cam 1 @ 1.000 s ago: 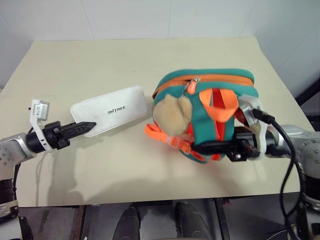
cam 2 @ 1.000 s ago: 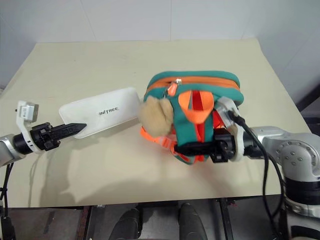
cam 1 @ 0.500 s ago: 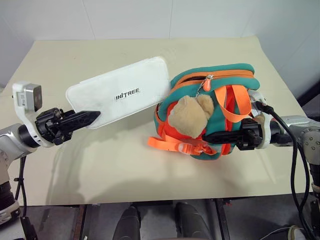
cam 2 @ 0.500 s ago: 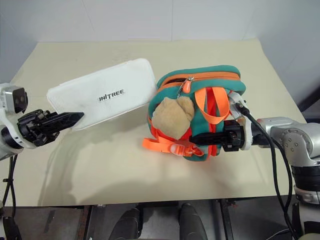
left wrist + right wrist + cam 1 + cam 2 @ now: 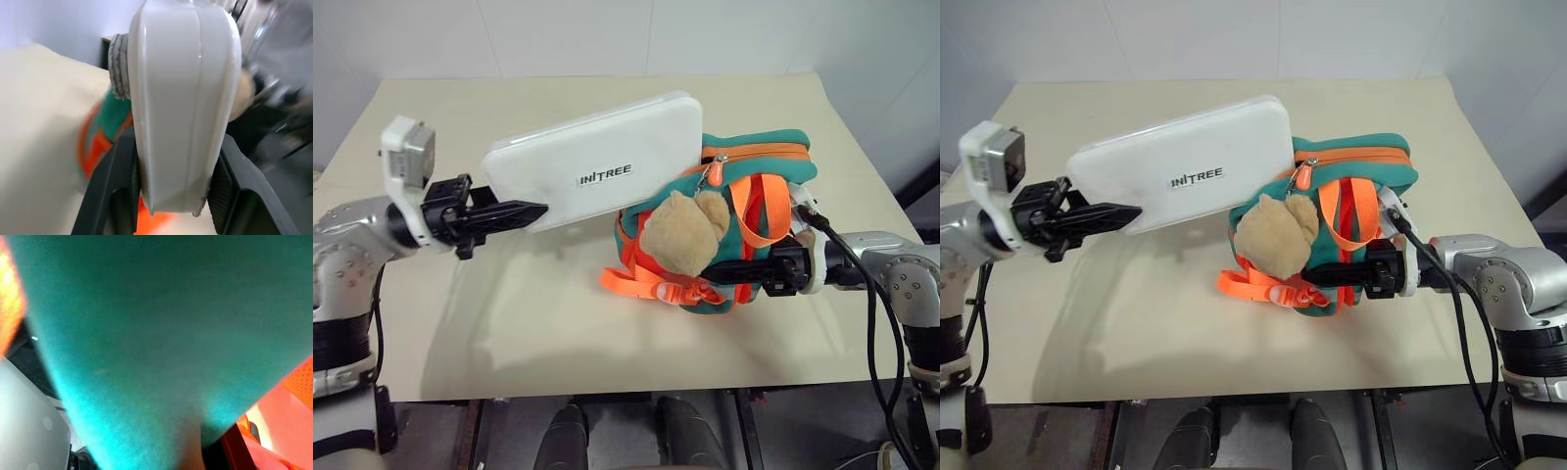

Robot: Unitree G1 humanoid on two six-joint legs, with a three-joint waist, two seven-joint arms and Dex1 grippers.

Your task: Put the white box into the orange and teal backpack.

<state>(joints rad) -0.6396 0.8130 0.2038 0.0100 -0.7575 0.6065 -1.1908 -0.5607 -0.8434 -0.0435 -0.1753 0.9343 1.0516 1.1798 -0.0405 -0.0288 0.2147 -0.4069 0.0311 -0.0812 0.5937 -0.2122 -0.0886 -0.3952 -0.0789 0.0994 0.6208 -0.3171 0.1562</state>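
Observation:
The white box (image 5: 597, 166), lettered INITREE, hangs in the air above the table with my left gripper (image 5: 533, 209) shut on its left end. Its right end reaches over the top left corner of the orange and teal backpack (image 5: 759, 162). In the left wrist view the box (image 5: 181, 98) sits between both fingers (image 5: 105, 196), with the backpack (image 5: 105, 127) behind it. The backpack stands on the table, its tan plush toy (image 5: 680, 230) facing me. My right gripper (image 5: 724, 269) is shut on teal fabric (image 5: 161, 333) low on the backpack's front.
The beige table (image 5: 509, 108) has free room on the left and behind the backpack. Orange webbing with a buckle (image 5: 651, 284) trails from the backpack toward the front. White walls stand behind the table.
My left gripper has lifted the box off the table and carried it right, up to the backpack's top. The backpack has shifted a little away from me in the right gripper.

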